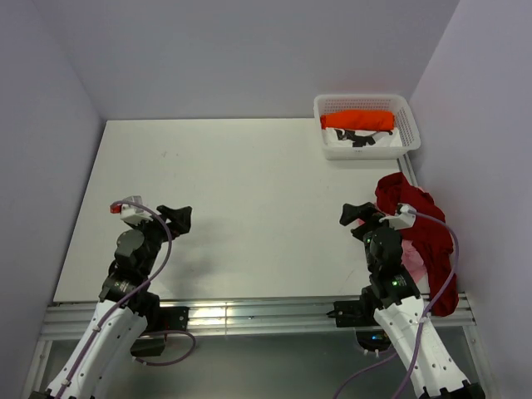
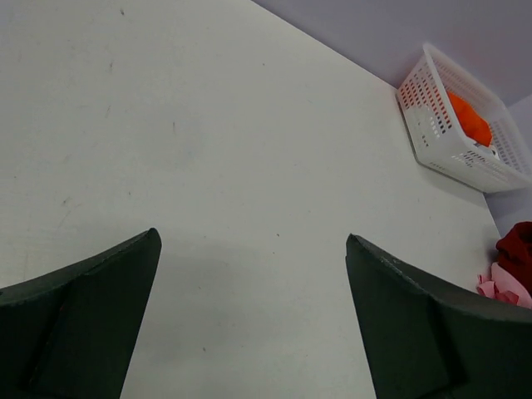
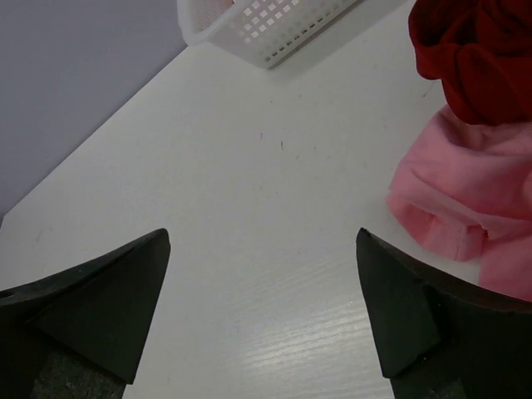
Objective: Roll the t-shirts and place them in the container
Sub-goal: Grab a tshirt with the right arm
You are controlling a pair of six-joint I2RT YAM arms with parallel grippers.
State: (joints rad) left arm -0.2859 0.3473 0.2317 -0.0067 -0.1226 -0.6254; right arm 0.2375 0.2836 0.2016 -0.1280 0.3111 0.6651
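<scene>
White basket [image 1: 359, 100] near crumpled red t-shirt [image 1: 426, 231]

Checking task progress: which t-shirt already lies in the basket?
The orange t-shirt, inside the white basket; the dark red t-shirt and pink t-shirt lie heaped outside it.

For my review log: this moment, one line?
left gripper open, empty; right gripper open, empty; orange t-shirt in basket; red t-shirt, pink t-shirt unrolled

White plastic lattice basket [image 1: 401, 103] upright at the far right corner of the plain white tabletop [image 1: 249, 191], close against the wall.
</scene>
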